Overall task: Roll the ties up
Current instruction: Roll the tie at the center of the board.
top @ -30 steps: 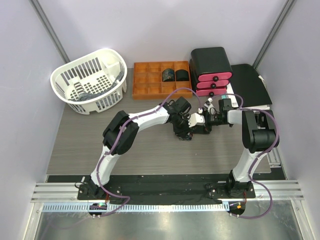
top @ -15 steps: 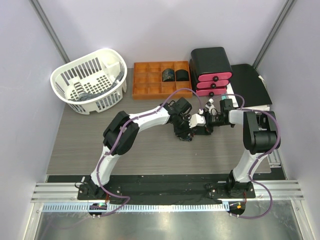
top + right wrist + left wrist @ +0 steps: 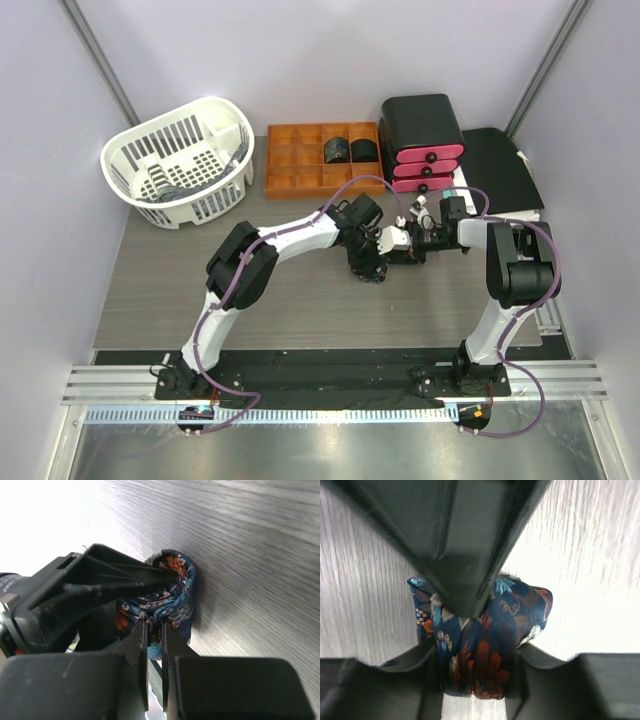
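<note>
A rolled tie [image 3: 490,625], dark navy with red, orange and blue print, rests on the grey wooden table between both grippers. My left gripper [image 3: 475,666] has its fingers on either side of the roll, and the fabric fills the gap between them. In the right wrist view my right gripper [image 3: 153,630] is shut, pinching a fold of the tie [image 3: 176,597] at its tips, with the left gripper's black fingers [image 3: 110,580] just beside. From above, the left gripper [image 3: 366,262] and right gripper [image 3: 393,243] meet at the table's middle and hide the roll.
An orange divided tray [image 3: 290,165] at the back holds two rolled ties [image 3: 337,150]. A white basket [image 3: 180,160] with dark fabric inside stands at the back left. At the back right stand a black unit with pink drawers [image 3: 425,140] and a black flat case [image 3: 500,170].
The right gripper has closed onto a fold of the tie and barely moved otherwise. The left arm has barely moved.
</note>
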Available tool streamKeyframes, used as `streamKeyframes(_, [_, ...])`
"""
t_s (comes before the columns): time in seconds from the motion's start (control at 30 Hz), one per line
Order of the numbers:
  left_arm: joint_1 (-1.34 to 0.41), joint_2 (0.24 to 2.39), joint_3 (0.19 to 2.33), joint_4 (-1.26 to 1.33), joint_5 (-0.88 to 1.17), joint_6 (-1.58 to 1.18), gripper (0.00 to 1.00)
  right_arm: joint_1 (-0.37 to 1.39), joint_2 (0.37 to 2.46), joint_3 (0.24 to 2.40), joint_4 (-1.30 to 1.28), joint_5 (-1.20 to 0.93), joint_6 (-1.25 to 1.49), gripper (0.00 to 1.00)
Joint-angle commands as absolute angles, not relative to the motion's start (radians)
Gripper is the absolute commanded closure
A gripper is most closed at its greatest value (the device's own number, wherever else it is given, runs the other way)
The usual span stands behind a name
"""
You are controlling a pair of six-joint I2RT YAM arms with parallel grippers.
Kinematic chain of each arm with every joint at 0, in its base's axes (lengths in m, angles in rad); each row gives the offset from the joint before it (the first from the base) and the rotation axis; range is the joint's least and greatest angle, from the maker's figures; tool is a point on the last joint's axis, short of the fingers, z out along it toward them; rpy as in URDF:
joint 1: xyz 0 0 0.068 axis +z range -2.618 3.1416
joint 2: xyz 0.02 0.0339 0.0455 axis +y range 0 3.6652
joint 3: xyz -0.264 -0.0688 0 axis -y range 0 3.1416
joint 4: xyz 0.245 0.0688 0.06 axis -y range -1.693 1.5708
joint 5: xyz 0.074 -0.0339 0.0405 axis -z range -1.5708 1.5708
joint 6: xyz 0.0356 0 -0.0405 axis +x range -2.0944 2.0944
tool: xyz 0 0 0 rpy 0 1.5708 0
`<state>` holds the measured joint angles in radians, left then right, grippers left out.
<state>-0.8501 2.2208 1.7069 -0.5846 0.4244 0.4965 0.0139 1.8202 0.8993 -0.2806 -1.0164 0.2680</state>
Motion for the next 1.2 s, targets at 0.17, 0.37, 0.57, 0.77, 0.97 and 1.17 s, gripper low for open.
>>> streamKeyframes(0.17, [-0.764,1.995,1.413,-0.424,0.518,0.387,0.13,0.014,1.875,0.91,-0.399,-0.931,0.17,0.99])
streamKeyframes(0.37, [-0.753,1.708,1.196,-0.262,0.509,0.449,0.0,0.014,1.855,0.911,-0.399,-0.992,0.166,0.99])
streamKeyframes(0.57, [-0.747,1.677,1.088,-0.151,0.431,0.5,0.0,0.031,1.801,0.871,-0.325,-1.002,0.205,0.99])
streamKeyframes(0.77, [-0.747,1.818,1.19,-0.129,0.583,0.492,0.0,0.083,1.743,0.845,-0.273,-0.968,0.21,0.99])
streamKeyframes(0.97, [-0.764,1.899,1.206,-0.046,0.695,0.549,0.0,0.113,1.689,0.847,-0.253,-0.907,0.192,0.99])
streamKeyframes(1.17, [-0.785,1.927,1.195,-0.048,0.698,0.543,0.0,0.13,1.672,0.847,-0.226,-0.856,0.202,0.99])
